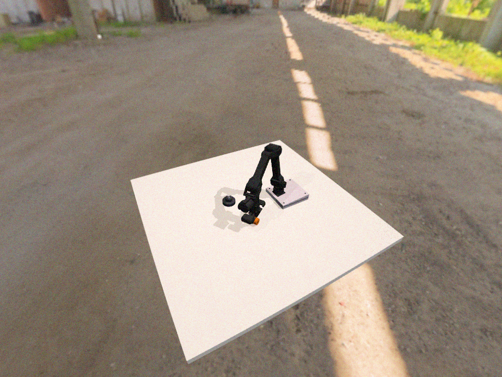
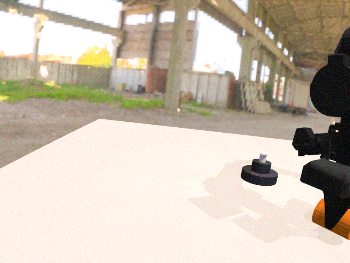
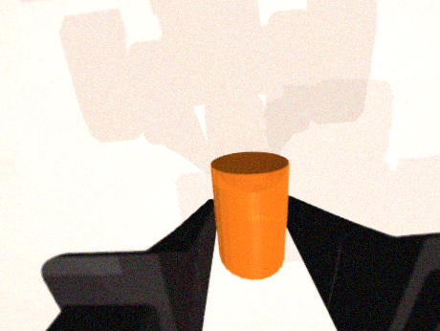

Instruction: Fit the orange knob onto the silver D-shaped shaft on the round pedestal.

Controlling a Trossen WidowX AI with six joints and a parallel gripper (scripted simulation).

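Note:
The orange knob point(image 1: 256, 220) point(image 2: 321, 215) point(image 3: 250, 215) is a plain cylinder lying on its side between my fingers. My gripper point(image 1: 250, 219) point(image 2: 333, 220) point(image 3: 248, 203) is shut on the knob, low over the white table point(image 1: 227, 275). In the wrist view a black finger presses each side of the knob and its closed end faces away; its hole is hidden. The dark round pedestal point(image 1: 229, 200) point(image 2: 259, 174) stands on the table to the left of the gripper, apart from it. The silver D-shaped shaft point(image 2: 262, 157) sticks up from its middle and is bare.
The arm's grey base plate point(image 1: 292, 195) sits on the table behind and right of the gripper. The arm's shadow falls on the table between the pedestal and the knob. The table's edges are far from the gripper.

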